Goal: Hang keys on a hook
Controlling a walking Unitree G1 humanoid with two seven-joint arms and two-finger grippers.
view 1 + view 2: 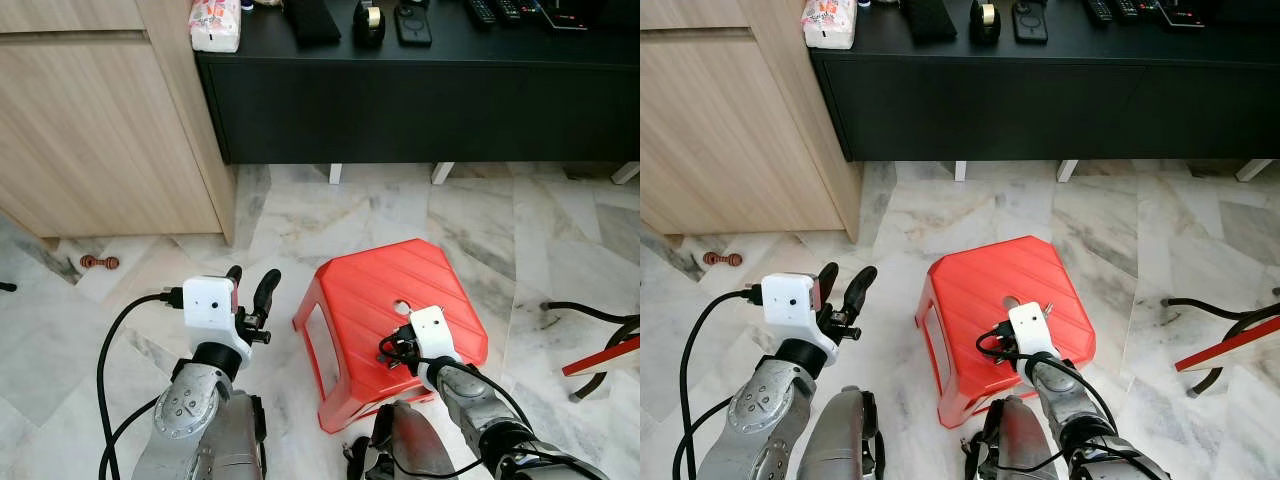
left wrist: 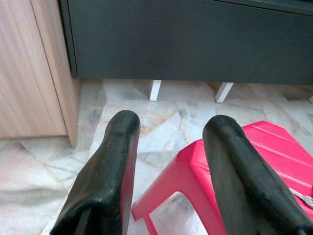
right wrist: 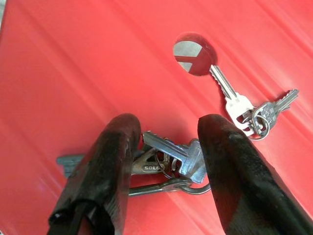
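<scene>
Right gripper (image 3: 166, 161) open, straddling key bunch (image 3: 168, 159) on red stool (image 1: 370, 290); light, loose, slippery metal: pinch at the ring. Left gripper (image 2: 171, 161) open, empty

A stool (image 1: 390, 300) stands on the floor (image 1: 500, 215) just ahead of the robot. On its top lie two sets of keys: a larger bunch of keys (image 3: 168, 161) and, beside it, a smaller pair of keys (image 3: 249, 110) whose one blade reaches to the hole (image 3: 194, 53) in the stool's middle. The right gripper (image 3: 166, 166) sits over the stool, its fingers (image 3: 115, 166) apart on either side of the larger bunch. The left gripper (image 1: 252, 290) is left of the stool, above the floor. Behind the stool runs a low cabinet (image 1: 420, 95) with small items on top. A cupboard (image 1: 100, 120) adjoins it on the left, and a small object (image 1: 99, 262) lies on the floor before that.
</scene>
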